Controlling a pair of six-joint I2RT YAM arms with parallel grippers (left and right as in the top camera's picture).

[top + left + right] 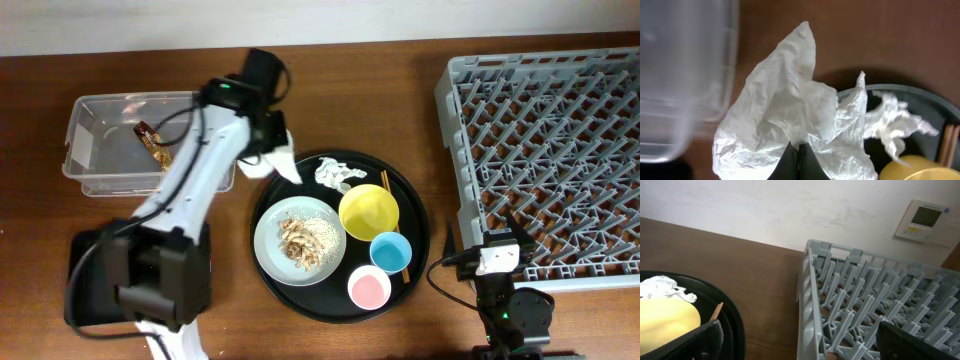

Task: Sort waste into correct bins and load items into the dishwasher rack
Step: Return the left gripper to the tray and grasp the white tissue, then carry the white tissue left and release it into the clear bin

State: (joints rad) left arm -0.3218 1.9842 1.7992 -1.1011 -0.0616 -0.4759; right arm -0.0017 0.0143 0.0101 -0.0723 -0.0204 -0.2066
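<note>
Left gripper (pixel 796 159) holds crumpled white paper (pixel 785 110) between the clear tub (pixel 100 140) and the round black tray (pixel 415 270).
Its fingers pinch tight on the paper's lower edge; the right gripper (pixel 800 335) sits beside the dishwasher rack (pixel 550 130), fingers wide apart.

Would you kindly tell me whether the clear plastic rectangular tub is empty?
Not empty: the overhead view shows a gold-brown wrapper lying inside the clear plastic rectangular tub.

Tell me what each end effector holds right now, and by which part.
Left end effector: shut on the crumpled white paper, pinching a fold at its near edge. Right end effector: open, holding nothing.
</note>
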